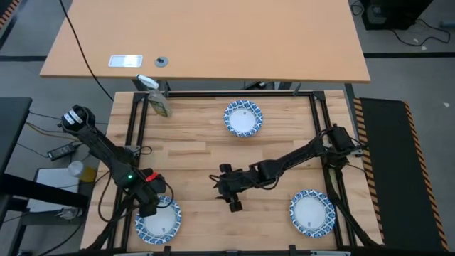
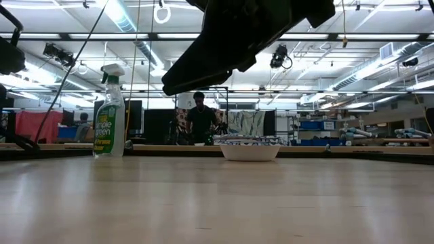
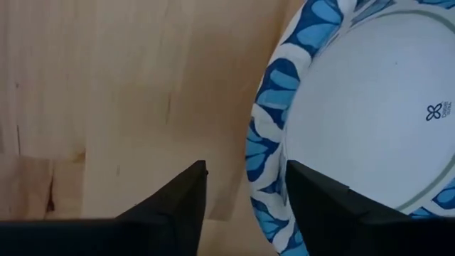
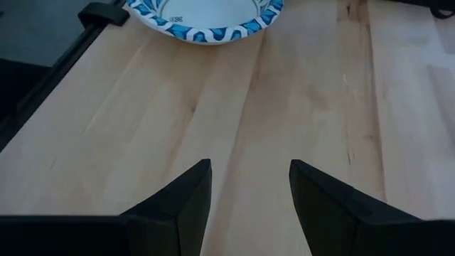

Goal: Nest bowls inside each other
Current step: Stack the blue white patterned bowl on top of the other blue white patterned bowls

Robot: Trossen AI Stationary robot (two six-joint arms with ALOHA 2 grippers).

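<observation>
At the table's (image 1: 213, 156) near left corner, the left gripper (image 1: 153, 206) sits over the rim of a bowl (image 1: 158, 220); its fingers (image 3: 178, 206) stand spread, one on either side of the patterned rim, with a gap visible, not yet clenched on it. A second bowl (image 1: 311, 212) lies near the near right corner. Between them, toward the near edge, the right gripper (image 1: 233, 203) hovers over bare wood, its fingers (image 4: 185, 199) released and empty. A third bowl (image 1: 243, 118) rests by the middle of the far edge. A spray bottle (image 1: 158, 99) stands at the far left corner.
</observation>
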